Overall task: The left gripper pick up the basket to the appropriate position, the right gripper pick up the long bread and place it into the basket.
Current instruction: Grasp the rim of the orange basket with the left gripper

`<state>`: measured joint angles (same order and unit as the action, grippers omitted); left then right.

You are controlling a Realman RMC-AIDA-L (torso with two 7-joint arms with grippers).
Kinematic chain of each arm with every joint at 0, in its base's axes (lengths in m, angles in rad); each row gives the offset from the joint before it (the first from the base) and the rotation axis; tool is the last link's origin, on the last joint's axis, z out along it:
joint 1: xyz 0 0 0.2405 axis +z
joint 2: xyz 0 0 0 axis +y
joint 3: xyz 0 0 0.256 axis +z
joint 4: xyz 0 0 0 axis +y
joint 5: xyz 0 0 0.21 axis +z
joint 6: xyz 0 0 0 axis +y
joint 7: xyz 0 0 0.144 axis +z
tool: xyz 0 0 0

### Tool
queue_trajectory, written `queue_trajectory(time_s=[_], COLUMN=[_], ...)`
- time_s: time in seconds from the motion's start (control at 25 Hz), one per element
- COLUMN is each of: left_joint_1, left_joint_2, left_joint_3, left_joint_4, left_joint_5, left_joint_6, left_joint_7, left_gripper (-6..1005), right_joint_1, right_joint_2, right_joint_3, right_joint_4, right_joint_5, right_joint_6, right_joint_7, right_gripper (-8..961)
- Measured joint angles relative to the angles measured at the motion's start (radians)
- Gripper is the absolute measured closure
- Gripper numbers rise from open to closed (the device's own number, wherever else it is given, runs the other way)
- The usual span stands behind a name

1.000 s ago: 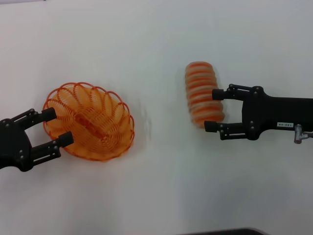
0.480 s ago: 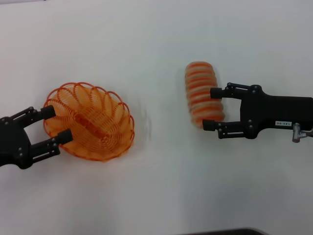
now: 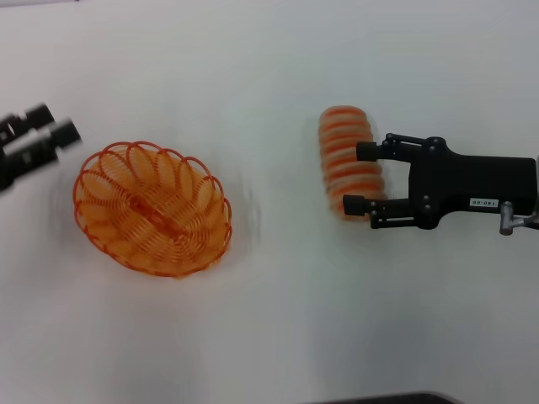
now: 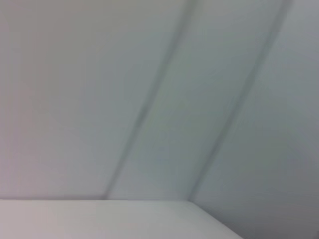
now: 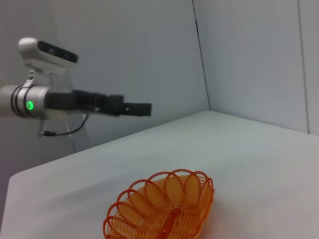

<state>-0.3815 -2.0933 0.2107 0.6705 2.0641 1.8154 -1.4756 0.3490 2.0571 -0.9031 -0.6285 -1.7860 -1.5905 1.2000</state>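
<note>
Head view: the right gripper (image 3: 353,178) has its jaws spread above the near end of the long bread (image 3: 348,161), both fingers over it and not around it. The bread lies on the white counter (image 3: 278,320), well apart from the basket (image 3: 152,209), which sits upright on the counter's left. The left gripper (image 3: 53,124) is off beyond the basket's far left rim, clear of it, jaws wide open; the right wrist view shows it raised above the counter
</note>
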Motion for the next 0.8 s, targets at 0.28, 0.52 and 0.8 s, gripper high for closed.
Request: queue_trajectory(time_s=[0.28,0.52,0.8], left_joint_1=[-0.068,-0.093,-0.147], left_joint_2=[0.034,0.043,0.052], left_joint_3=[-0.001,0.085,0.244], left_joint_4=[0.021,0.117,0.248], left_joint_5=[0.013,0.096,0.263], left_joint_6=[-0.201,-0.371,-0.381], left_joint_7=[-0.268,-0.475,-0.621], left_gripper=[202,202,209], right_joint_1=[0.012,0.021,0.032], right_joint_2=[0.003,0.003,0.000], right_joint_3=[0.000,0.001,0.001], right_joint_4=[-0.004,-0.005,-0.006], right_joint_5=[-0.001,0.000,-0.002], right_joint_6=[-0.022,-0.038,-0.039], right_joint_7=[0.000,0.000,0.001], right_gripper=[55,55,55])
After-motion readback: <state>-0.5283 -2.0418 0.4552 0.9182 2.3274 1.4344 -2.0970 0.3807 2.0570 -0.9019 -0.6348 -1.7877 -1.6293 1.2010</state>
